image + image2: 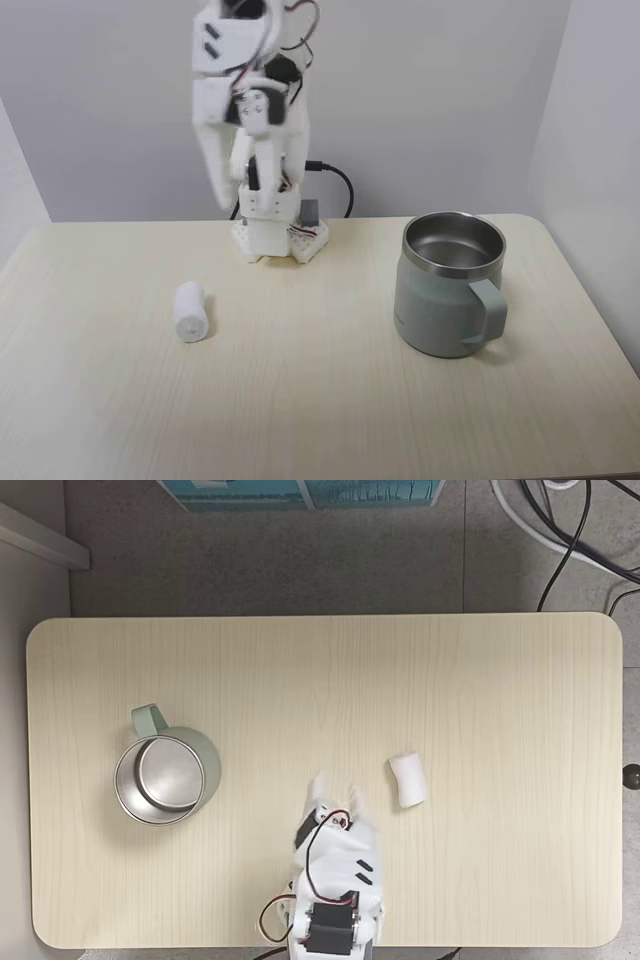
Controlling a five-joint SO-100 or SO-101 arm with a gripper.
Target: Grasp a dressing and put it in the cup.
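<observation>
Lying on its side on the pale wooden table (300, 400), the dressing (190, 312) sat at the left of the front-facing fixed view, a small white roll with one flat end turned toward the camera. Nothing touched it. Above and just to its right in that view, the gripper (222, 195) hung well clear of the tabletop, its white fingers (212, 165) pointing downward and somewhat blurred. The dressing was lower and forward of the fingertips, apart from them, with bare table between. Farther right in the same view stood the arm's white base (278, 232) near the table's rear edge, a black cable (338, 180) looping behind it. At the far right stood the cup (450, 285), upright, its steel interior showing nothing inside and its handle (488, 310) turned toward the front right.

From the top-down fixed view the order was reversed: the cup (165, 777) stood at the left with its handle (147, 720) toward the upper left, the gripper (335, 785) in the middle with its two tips slightly spread and holding nothing, and the dressing (407, 780) just to the right of those tips, near but not touching, with its long axis running roughly up and down the picture.
</observation>
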